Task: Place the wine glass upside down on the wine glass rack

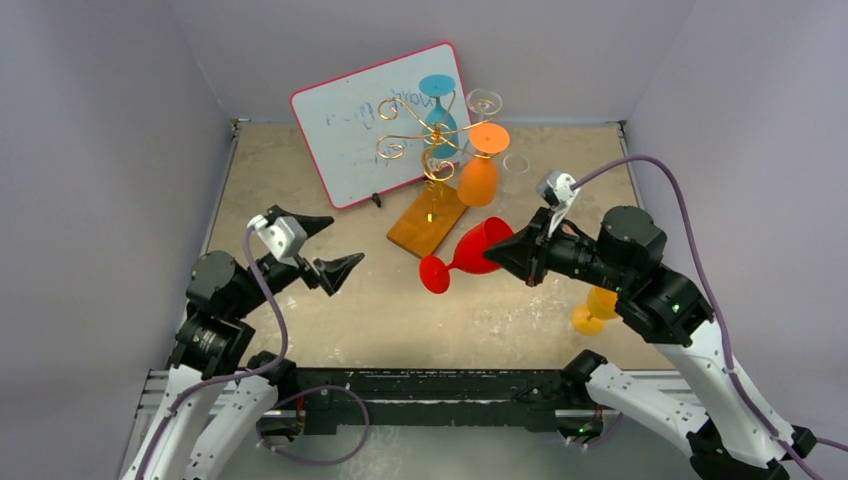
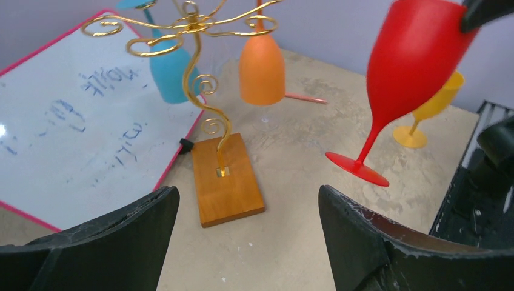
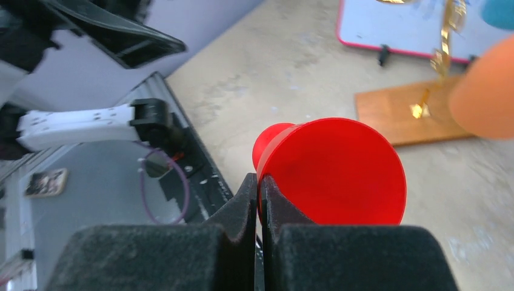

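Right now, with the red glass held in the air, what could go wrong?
The right gripper pinches the red wine glass only by its rim, so it may slip or twist. The orange glass hangs on the wine glass rack nearby and could get knocked. The yellow glass stands close to the right arm.

A pink-framed whiteboard (image 1: 385, 120) with faint blue scribbles leans near the far edge of the surface (image 1: 300, 170), left of its middle. Just right of it, an orange glass (image 1: 478, 182) and a blue glass (image 1: 437, 86) hang bowl down. A yellow glass (image 1: 588, 320) stands upright toward the near right corner.
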Available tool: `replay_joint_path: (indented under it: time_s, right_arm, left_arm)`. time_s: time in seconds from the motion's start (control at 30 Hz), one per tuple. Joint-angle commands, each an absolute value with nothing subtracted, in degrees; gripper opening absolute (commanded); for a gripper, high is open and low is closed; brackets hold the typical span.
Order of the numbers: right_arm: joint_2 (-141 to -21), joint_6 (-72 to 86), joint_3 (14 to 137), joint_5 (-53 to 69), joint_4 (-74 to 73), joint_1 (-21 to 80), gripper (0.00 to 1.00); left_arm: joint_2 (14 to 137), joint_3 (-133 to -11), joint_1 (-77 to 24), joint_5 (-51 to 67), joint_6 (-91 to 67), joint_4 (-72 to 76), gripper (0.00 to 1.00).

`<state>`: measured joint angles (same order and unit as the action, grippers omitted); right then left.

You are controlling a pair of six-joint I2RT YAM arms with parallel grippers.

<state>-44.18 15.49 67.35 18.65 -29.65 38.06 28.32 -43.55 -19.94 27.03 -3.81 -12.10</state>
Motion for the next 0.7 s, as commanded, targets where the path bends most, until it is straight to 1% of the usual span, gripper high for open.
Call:
replay_joint_path:
  time_s: [0.0, 0.1, 0.23, 0.43, 0.57, 0.67]
  right_arm:
    - [-43.81, 13.18, 71.32, 32.81, -23.09, 37.81, 0.00]
    - [-44.01, 16.04, 71.25, 38.89, -18.71, 37.81, 0.00]
    - [-45.55, 20.52, 70.77, 44.76, -13.16, 37.87, 0.00]
    - [-51.21, 22.15, 72.05, 48.01, -10.17, 37.84, 0.00]
    - [-53.66, 24.64, 72.26, 50.77, -4.58, 37.79, 0.00]
    - [-55.33, 25.98, 72.56, 52.43, -1.53, 37.80, 0.00]
  left_arm:
    - [26.90, -46.48, -19.76, 39.29, 8.72, -14.52, 0.85]
    - [27.28, -48.94, -19.75, 45.22, 15.29, -19.77, 0.85]
    - [27.69, -51.67, -19.76, 48.48, 22.09, -25.52, 0.84]
    - [28.20, -53.98, -19.70, 54.56, 28.06, -30.79, 0.83]
    - [29.88, -56.51, -19.74, 58.75, 35.16, -40.34, 0.80]
    - [31.15, -58.27, -19.73, 59.57, 41.09, -47.01, 0.79]
